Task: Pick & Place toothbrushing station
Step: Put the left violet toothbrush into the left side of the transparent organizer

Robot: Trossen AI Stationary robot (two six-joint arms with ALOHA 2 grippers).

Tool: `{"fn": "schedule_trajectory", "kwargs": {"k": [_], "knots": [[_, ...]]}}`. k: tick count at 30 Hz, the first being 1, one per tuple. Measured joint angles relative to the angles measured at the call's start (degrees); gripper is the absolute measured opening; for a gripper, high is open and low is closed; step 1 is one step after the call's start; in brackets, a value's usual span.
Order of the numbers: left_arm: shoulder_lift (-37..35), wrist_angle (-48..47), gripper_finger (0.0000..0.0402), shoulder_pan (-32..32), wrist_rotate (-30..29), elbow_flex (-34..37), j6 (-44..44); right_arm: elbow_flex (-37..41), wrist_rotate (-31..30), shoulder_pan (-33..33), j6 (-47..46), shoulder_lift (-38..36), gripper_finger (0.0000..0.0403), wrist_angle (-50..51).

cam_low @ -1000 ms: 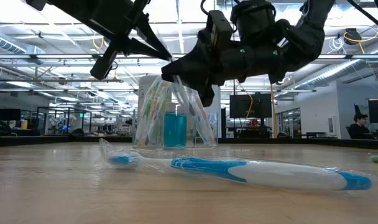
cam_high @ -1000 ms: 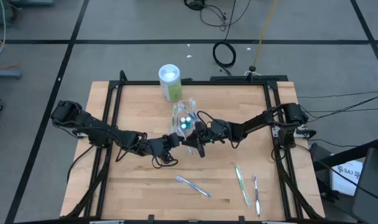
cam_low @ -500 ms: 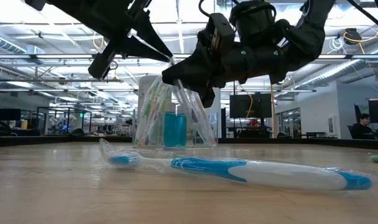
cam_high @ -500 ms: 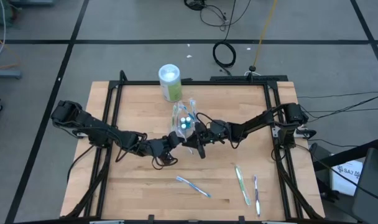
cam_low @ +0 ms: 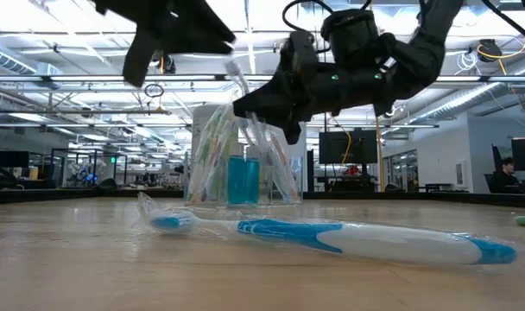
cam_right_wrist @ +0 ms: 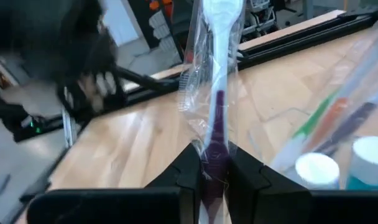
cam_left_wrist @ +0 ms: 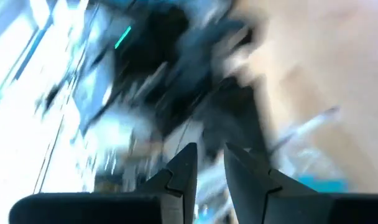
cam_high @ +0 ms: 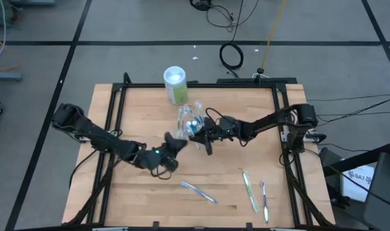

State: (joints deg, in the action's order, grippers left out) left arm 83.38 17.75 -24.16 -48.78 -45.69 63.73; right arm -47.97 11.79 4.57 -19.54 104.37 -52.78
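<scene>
The right claw (cam_right_wrist: 212,163) is clenched on a wrapped toothbrush (cam_right_wrist: 215,74) beside the clear container (cam_high: 190,122), which stands mid-tabletop (cam_high: 137,199) holding brushes and teal tubes (cam_low: 243,180). The left claw (cam_left_wrist: 207,163), its jaws slightly parted, holds nothing nearby.

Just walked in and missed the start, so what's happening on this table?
The right end effector is shut on a wrapped purple toothbrush, holding it beside the clear container of brushes and teal tubes. The left end effector is nearby, holding nothing I can see. Three more wrapped toothbrushes lie on the table.
</scene>
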Motion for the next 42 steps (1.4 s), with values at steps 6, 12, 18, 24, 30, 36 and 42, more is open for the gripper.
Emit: {"fn": "schedule_trajectory", "kwargs": {"k": [6,12,18,24,30,36,42], "knots": [[-7.3,-6.2,0.0088,-1.0,-5.3,0.0,-18.1,2.6,0.0,-1.3,9.4,-5.7,0.0034,0.0],[-19.1,-12.3,0.0088,4.3,11.1,0.0,-40.9,2.9,-3.6,-3.4,17.5,-13.7,0.0034,0.4],[-24.0,-12.2,0.0088,14.2,28.4,1.4,-53.2,2.9,-4.5,-3.6,23.3,-20.3,0.0034,1.0],[-18.7,-0.2,0.0088,21.2,38.6,4.9,-56.5,2.9,-4.3,-3.7,21.8,-20.8,0.0034,4.2],[-12.0,11.5,0.0088,23.6,42.8,4.9,-59.0,2.9,-4.3,-3.5,20.6,-19.1,0.0035,3.5],[-7.6,13.7,0.0088,23.6,43.0,4.9,-53.4,2.9,-4.7,-3.4,19.3,-15.1,0.0035,0.6],[-6.8,12.4,0.0088,23.7,42.9,4.9,-53.4,2.9,-8.8,-2.5,20.2,-14.4,0.0035,1.8]]}}
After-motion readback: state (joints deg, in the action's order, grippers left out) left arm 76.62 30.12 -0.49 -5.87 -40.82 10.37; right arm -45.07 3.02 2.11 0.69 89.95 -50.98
